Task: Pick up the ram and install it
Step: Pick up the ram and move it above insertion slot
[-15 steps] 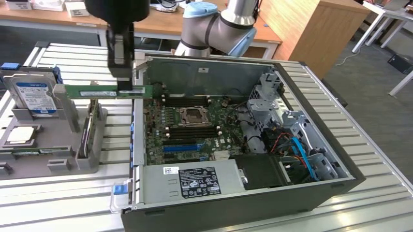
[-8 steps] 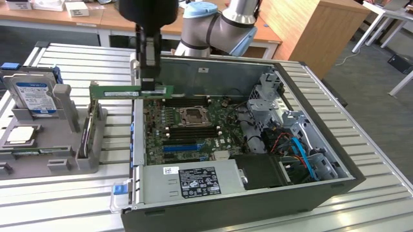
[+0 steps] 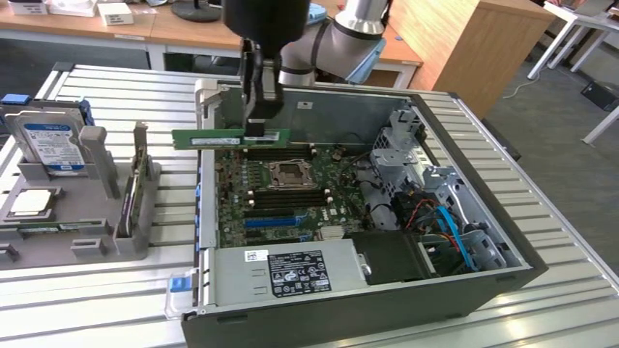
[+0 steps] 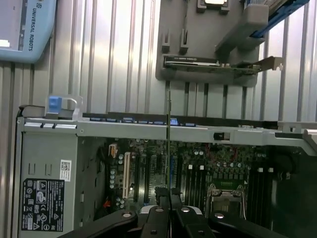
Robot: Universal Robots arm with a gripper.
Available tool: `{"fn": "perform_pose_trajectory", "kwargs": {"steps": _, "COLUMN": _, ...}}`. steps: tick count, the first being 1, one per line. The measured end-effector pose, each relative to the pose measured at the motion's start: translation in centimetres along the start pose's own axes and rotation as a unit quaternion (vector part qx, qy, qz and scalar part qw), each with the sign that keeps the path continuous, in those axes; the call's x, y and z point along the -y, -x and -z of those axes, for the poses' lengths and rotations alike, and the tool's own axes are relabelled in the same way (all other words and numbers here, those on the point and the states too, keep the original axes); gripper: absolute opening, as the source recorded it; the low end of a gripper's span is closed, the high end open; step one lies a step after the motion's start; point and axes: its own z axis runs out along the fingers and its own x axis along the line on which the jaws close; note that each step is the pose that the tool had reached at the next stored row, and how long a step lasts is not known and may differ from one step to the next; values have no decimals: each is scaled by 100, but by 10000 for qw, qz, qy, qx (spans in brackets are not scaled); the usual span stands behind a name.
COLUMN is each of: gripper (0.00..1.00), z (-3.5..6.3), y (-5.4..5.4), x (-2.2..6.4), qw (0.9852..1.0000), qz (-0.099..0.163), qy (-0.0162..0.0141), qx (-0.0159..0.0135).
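We see the gripper clamped on the ram, holding it level above the motherboard inside the open computer case.

"UNIVERSAL ROBOTS" — on blue teach pendant

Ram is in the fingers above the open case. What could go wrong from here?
The gripper holds the ram off-centre, so it may pivot or slip when pressed. Its long end overhangs the case wall in the exterior view and could catch it. Missing the memory slots risks hitting the CPU socket.
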Motion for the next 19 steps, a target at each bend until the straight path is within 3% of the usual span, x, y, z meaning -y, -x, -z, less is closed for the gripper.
{"fn": "perform_pose_trajectory", "kwargs": {"steps": 19, "gripper": 12, "z": 2, "y": -31, "x": 865, "qw": 10000, "qz": 62, "qy": 0, "qx": 10}}
